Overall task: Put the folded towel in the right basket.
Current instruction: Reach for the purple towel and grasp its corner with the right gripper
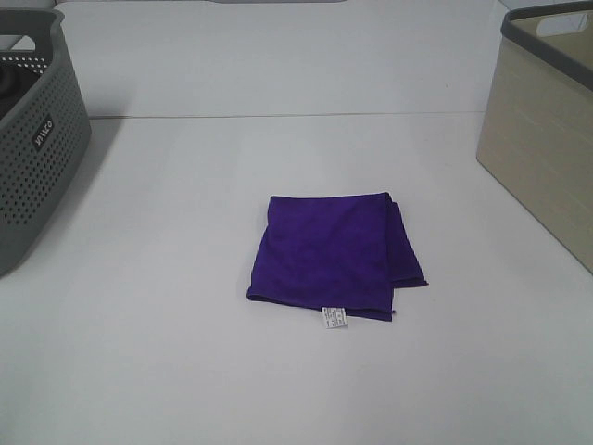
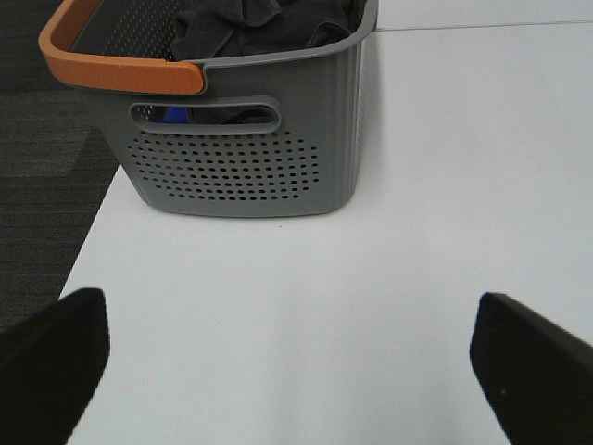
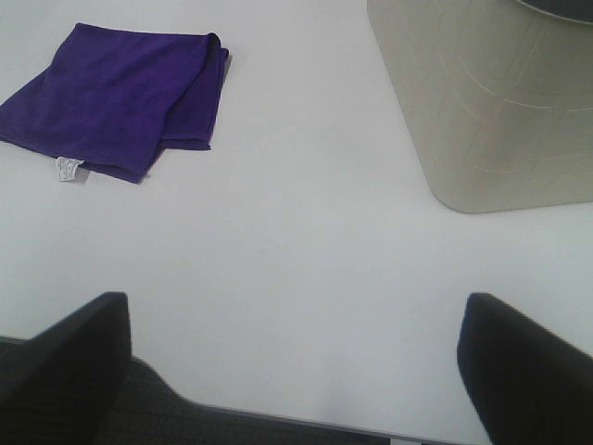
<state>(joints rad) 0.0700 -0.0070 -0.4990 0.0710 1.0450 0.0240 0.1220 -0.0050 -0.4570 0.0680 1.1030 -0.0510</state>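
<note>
A folded purple towel (image 1: 331, 257) with a small white label lies flat in the middle of the white table; it also shows in the right wrist view (image 3: 120, 93). The beige right basket (image 1: 547, 139) with a grey rim stands at the table's right edge and shows in the right wrist view (image 3: 491, 102). My right gripper (image 3: 295, 371) is open and empty, hovering over the table's front right edge, apart from towel and basket. My left gripper (image 2: 287, 371) is open and empty over bare table in front of the grey basket. Neither gripper shows in the exterior high view.
A grey perforated basket (image 1: 32, 139) with an orange handle (image 2: 116, 65) stands at the table's left edge and holds dark cloths (image 2: 259, 23). Dark floor (image 2: 46, 158) lies beyond the table's left edge.
</note>
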